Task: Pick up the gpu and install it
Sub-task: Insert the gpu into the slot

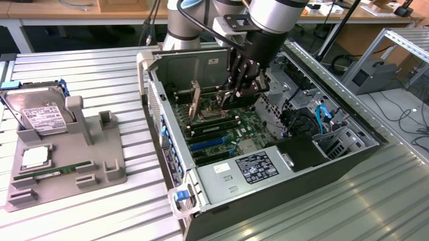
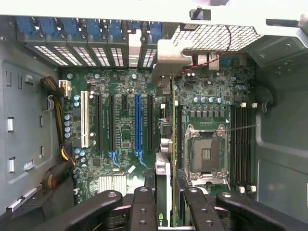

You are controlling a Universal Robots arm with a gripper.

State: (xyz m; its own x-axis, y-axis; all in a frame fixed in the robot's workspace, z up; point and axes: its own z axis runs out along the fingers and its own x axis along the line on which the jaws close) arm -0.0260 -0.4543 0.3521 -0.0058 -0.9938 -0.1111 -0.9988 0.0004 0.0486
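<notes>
The pincer (image 1: 242, 94) is down inside the open PC case (image 1: 348, 150), clamped on the gpu (image 1: 195, 103), which stands on edge over the motherboard (image 1: 231, 133). Over on the bench (image 1: 87, 211), the grey holder tray (image 1: 100, 155) has a hard drive (image 1: 40, 113) and a RAM stick (image 1: 50, 173) in it.

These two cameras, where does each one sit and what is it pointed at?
Exterior view: off the arm, above the table, looking down into the open computer case; the arm and gripper show.
Wrist view: on the wrist, looking straight down at the motherboard; the gripper shows, clamped on the gpu.
Shared: gripper, gpu, motherboard.
</notes>
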